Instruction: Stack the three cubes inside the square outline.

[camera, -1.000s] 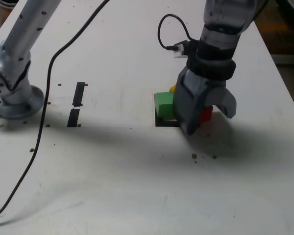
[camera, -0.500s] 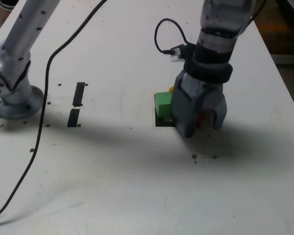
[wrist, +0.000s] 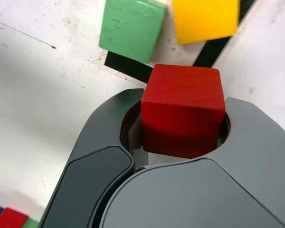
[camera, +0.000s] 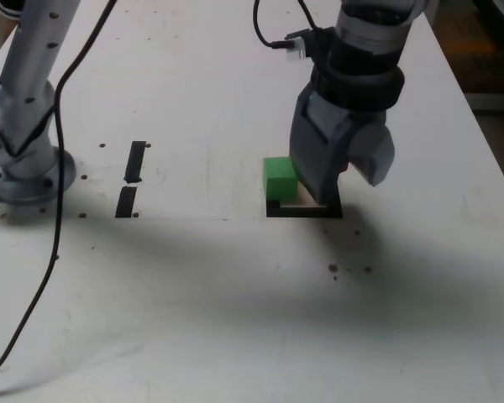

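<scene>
In the wrist view the red cube [wrist: 183,109] is clamped between my gripper's [wrist: 183,124] dark jaws, lifted off the table. Beyond it lie the green cube [wrist: 132,28] and the yellow cube [wrist: 204,19], side by side over the black tape of the square outline [wrist: 128,69]. In the exterior view my gripper [camera: 343,183] hangs above the square outline [camera: 302,211], with only a sliver of red showing between its fingers. The green cube [camera: 279,178] rests on the outline's edge on the exterior view's left. The gripper hides the yellow cube there.
The arm's base [camera: 17,168] stands at the exterior view's left with a black cable [camera: 59,126] trailing across the table. Two short black tape strips [camera: 136,159] [camera: 126,201] lie between base and outline. Small dark specks [camera: 349,269] lie in front of the outline.
The jaws closed on the red cube and the gripper rose with it, uncovering the front edge of the outline. The green cube stayed put.
</scene>
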Robot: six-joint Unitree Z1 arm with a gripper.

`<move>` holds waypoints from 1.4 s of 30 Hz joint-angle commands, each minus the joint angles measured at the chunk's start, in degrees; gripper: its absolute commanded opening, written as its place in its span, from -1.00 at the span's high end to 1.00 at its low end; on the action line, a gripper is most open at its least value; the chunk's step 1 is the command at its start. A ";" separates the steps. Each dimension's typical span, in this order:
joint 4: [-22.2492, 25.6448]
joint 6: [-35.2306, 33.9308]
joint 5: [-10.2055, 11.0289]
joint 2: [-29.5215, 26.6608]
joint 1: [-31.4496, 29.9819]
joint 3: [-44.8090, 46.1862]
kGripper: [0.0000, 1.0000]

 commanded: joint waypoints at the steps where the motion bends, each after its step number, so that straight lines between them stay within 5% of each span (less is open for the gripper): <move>1: 0.10 -0.17 0.33 -0.78 -1.31 -1.47 0.51; 9: -0.43 1.90 -0.90 1.38 -3.15 -4.34 0.51; 24: -2.40 12.67 -8.70 2.23 0.72 3.67 0.51; 42: -9.82 19.53 -8.76 0.07 8.21 15.31 0.51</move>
